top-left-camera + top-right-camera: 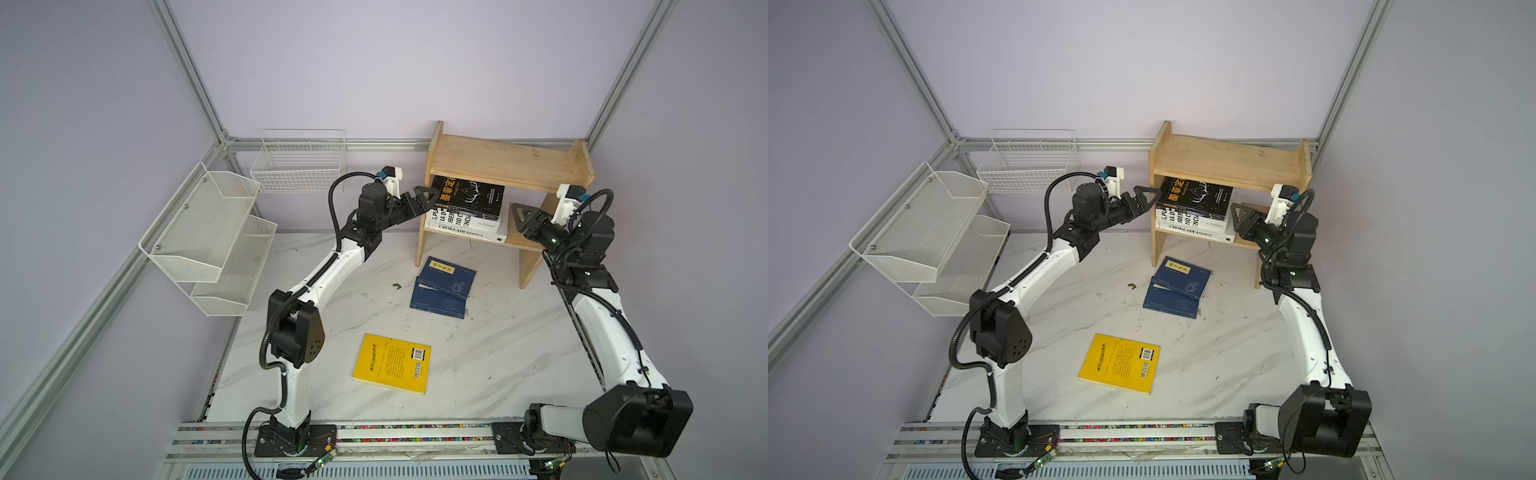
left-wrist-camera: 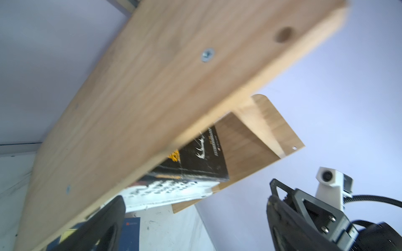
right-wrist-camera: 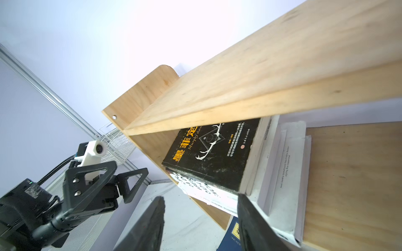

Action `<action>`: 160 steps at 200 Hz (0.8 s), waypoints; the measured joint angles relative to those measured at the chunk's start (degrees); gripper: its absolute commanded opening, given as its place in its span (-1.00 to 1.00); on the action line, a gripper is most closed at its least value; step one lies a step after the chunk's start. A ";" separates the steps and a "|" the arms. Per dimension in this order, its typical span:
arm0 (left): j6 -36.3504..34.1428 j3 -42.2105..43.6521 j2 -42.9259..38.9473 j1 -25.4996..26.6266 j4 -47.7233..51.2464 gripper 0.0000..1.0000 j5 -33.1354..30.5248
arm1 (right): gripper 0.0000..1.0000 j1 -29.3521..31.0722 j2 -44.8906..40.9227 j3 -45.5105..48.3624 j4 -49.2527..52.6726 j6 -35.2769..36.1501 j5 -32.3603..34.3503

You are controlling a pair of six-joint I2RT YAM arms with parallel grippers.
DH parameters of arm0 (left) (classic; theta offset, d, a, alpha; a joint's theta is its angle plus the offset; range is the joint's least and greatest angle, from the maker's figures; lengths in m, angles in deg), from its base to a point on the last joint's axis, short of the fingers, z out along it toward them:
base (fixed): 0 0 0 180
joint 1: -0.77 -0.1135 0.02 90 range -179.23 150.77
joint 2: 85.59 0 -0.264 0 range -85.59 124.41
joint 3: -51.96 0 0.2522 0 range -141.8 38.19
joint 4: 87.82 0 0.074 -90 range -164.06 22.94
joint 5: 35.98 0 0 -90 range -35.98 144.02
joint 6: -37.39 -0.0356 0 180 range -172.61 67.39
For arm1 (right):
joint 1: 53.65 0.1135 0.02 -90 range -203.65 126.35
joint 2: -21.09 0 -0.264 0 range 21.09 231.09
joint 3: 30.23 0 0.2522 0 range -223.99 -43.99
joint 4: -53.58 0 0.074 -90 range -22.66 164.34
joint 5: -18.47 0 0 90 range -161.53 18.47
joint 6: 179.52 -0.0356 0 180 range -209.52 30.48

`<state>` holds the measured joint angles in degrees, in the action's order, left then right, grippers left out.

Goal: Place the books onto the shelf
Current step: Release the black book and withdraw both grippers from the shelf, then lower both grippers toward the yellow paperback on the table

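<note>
White marble tabletop, lavender walls behind: your wooden bookshelf stands at the back right. On its lower tier, books lie flat in a stack, a black book on top and white books beneath. Two navy books overlap on the marble just in front of the shelf. A yellow book lies flat nearer the arm bases, well apart from them.

Your left gripper sits at the shelf's left side panel, level with the black book, its fingers spread wide around nothing. You cannot tell whether it touches the panel. Your right gripper is over the lower tier just beside the stack's right end, jaws parted and empty. In the right wrist view, one finger lies against the white books' corner.
</note>
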<state>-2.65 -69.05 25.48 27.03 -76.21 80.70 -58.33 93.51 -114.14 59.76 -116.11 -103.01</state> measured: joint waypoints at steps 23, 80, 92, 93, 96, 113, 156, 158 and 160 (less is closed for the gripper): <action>-0.61 13.57 -9.57 0.00 -0.76 0.99 5.07 | 0.12 0.20 -5.92 5.79 1.92 -0.90 0.39; -4.57 38.64 -22.40 0.00 13.75 0.99 0.76 | 0.10 1.25 -21.90 27.36 10.82 -6.47 0.63; -4.37 43.43 -25.35 -0.02 18.23 0.99 -2.64 | 0.10 1.81 -23.52 29.57 14.03 -6.64 0.61; -4.35 43.74 -25.55 -0.04 18.43 0.99 -2.95 | 0.10 1.86 -23.58 29.68 14.19 -6.64 0.63; -4.26 44.94 -26.40 -0.07 19.63 0.99 -3.89 | 0.10 2.03 -23.89 30.21 15.04 -6.64 0.55; -2.99 51.56 -32.30 -0.44 24.85 0.99 -8.55 | 0.10 3.58 -24.44 32.54 18.38 -6.64 -0.42; 0.57 65.46 -43.65 -1.42 31.82 0.99 -15.17 | 0.11 16.96 -18.27 38.60 19.65 -9.84 -3.13; 0.74 66.16 -44.00 -1.42 31.95 0.99 -15.30 | 0.11 17.73 -17.90 38.80 19.43 -10.19 -3.21; 1.07 66.84 -44.33 -1.46 32.09 0.99 -15.39 | 0.11 18.73 -17.51 39.10 19.19 -10.29 -3.26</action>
<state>-1.58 -2.21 -18.85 25.56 -44.12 65.31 -39.60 76.01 -75.04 78.95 -126.41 -106.27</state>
